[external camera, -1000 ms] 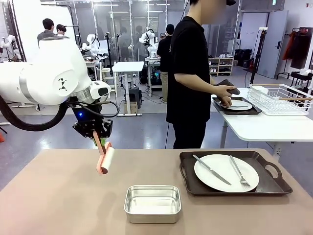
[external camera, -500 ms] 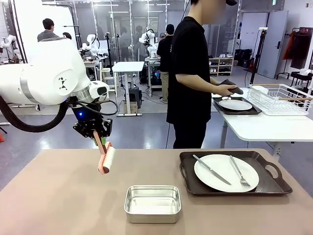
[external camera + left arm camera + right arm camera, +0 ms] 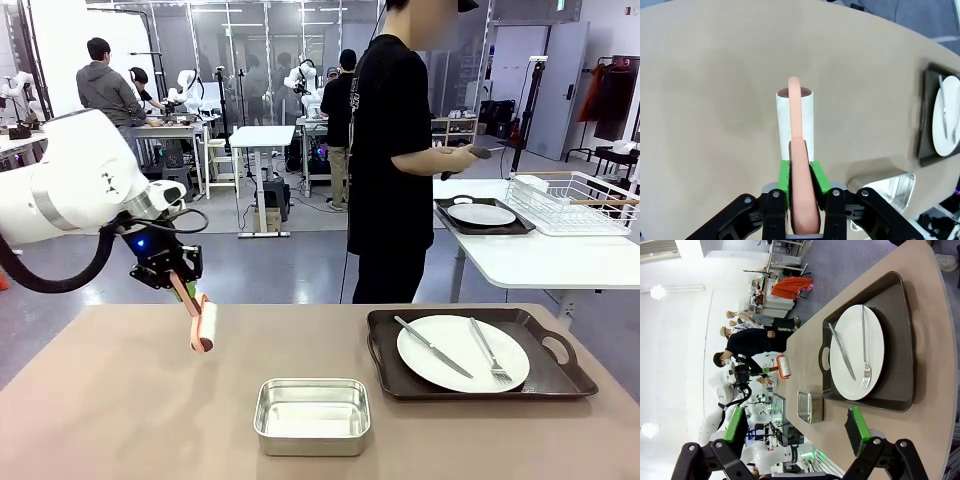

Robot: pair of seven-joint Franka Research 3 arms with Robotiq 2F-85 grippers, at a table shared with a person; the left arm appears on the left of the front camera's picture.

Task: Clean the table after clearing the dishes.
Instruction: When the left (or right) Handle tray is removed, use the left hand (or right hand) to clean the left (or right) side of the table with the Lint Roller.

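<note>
The tan bench [image 3: 110, 410] carried a dark tray [image 3: 385, 352] on its right part, and on the tray lay a white plate [image 3: 462, 368] with a knife [image 3: 432, 347] and a fork [image 3: 490, 352] side by side on it. A steel pan [image 3: 312, 415] sat left of the tray near the front edge, apart from it. Over the bench's left part hung a lint roller [image 3: 204, 328], tilted, its pink handle clamped between the left fingers [image 3: 180, 280]. The wrist view showed the green pads [image 3: 784, 175] pressed on either side of the handle. The roller hung clear of the bench. The right fingers [image 3: 856, 422] stood wide apart and empty, aimed along the bench toward the tray. Beyond, a person stood beside a white bench [image 3: 540, 258] bearing a second tray [image 3: 445, 224] and second plate [image 3: 482, 214], with one hand [image 3: 456, 158] raised and holding a dark object.
</note>
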